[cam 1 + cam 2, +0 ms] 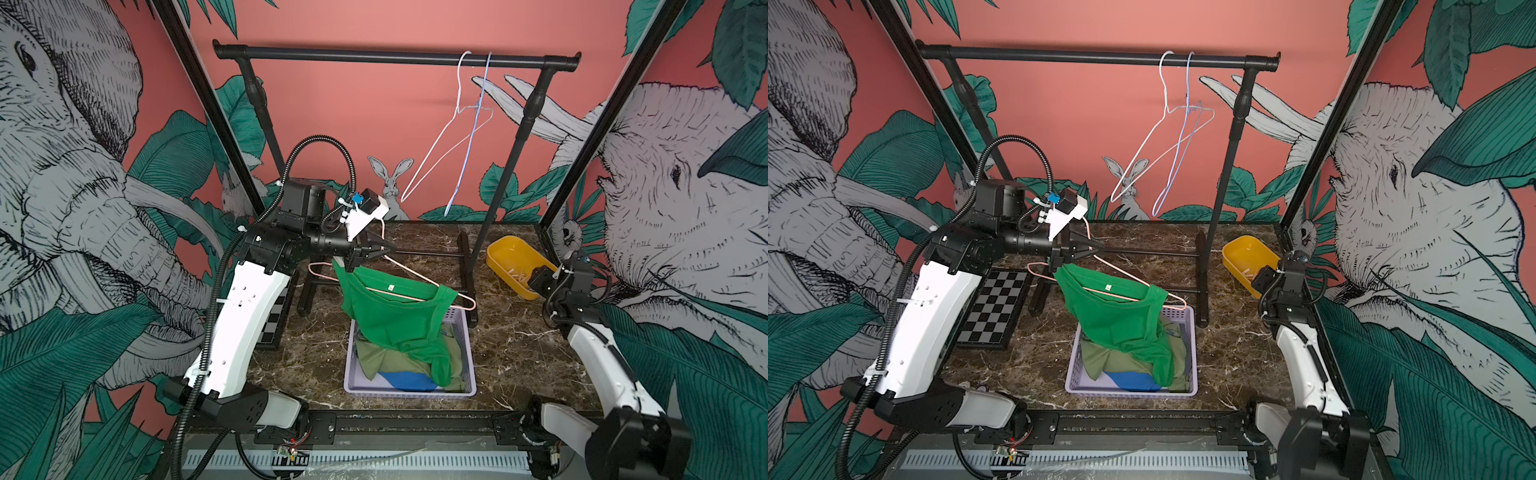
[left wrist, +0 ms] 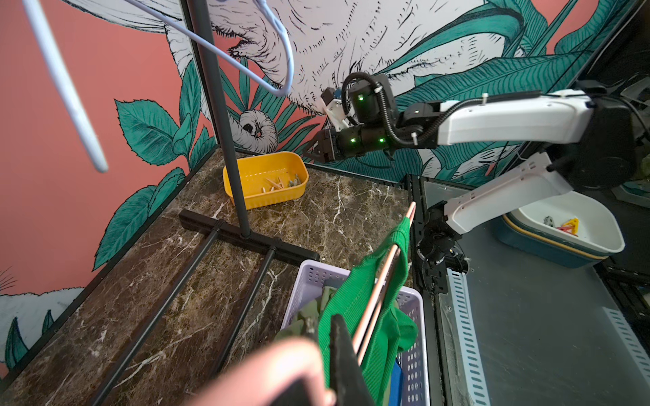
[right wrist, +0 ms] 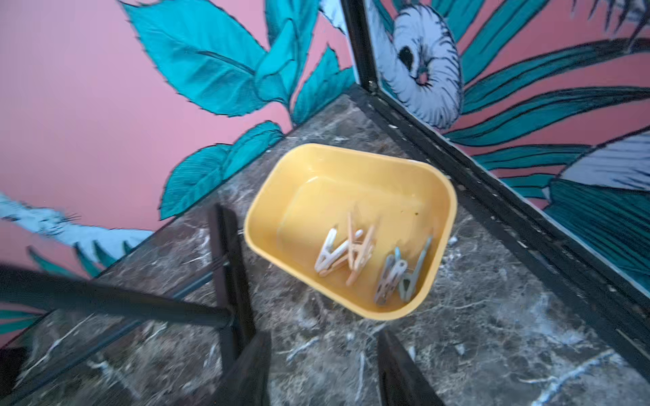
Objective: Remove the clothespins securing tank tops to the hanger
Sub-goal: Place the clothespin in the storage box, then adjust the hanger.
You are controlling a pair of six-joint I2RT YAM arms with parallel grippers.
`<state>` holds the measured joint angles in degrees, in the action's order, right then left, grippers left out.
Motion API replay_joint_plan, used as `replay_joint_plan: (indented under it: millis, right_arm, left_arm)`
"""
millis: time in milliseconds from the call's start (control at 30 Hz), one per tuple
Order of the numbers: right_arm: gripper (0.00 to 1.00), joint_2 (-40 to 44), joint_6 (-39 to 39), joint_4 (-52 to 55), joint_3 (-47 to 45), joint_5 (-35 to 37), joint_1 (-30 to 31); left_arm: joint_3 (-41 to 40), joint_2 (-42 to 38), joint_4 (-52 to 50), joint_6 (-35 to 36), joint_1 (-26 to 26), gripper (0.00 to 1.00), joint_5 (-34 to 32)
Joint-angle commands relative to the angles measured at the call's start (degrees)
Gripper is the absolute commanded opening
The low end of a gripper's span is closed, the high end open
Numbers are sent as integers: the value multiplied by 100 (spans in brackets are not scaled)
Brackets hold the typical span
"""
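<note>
The bright green tank top [image 1: 395, 328] hangs on a pink hanger [image 2: 377, 298] whose long bar slants down and away from the left gripper [image 1: 376, 249]. The top's hem trails into the lavender basket [image 1: 415, 393], over the olive top [image 1: 368, 355] and blue top [image 1: 405, 380]. The left gripper pinches the hanger's neck. The right gripper [image 3: 323, 335], fingers apart and empty, hovers over the yellow bin [image 3: 351, 158] of jumbled white, tan and mint clothespins [image 3: 351, 253].

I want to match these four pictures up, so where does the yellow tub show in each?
Top view: yellow tub in the table's far right corner.
Top view: same corner.
Left wrist view: near the picture's middle, just beyond the rack's black foot.
Right wrist view: dead centre, seen from above.
Shared landmark: that foot lies beside the tub in every view.
</note>
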<state>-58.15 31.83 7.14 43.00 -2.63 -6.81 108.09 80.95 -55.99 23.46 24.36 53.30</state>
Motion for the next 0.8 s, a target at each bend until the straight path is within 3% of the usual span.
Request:
replay_joint_plan:
  millis: [0,167,400,533,767]
  right_arm:
    - [47,795,-16,298,-6,-657,346]
    - [46,1638,-174,1003,436,-1429,1066]
    - [45,1674,-580,1534,1341,-1968,2485]
    - [44,1269,-596,1286,1901,-2484,3282]
    - [44,292,-1275,1346,2950,-2204,4839]
  left_arm:
    - [132,-94,-5,79,21,5,103]
    - [33,-223,-100,187,22,6,-11]
    - [-291,-336,-226,464,25,6,-166]
    - [-365,-273,-242,547,25,6,-88]
    - [-412,-160,-62,324,24,6,156]
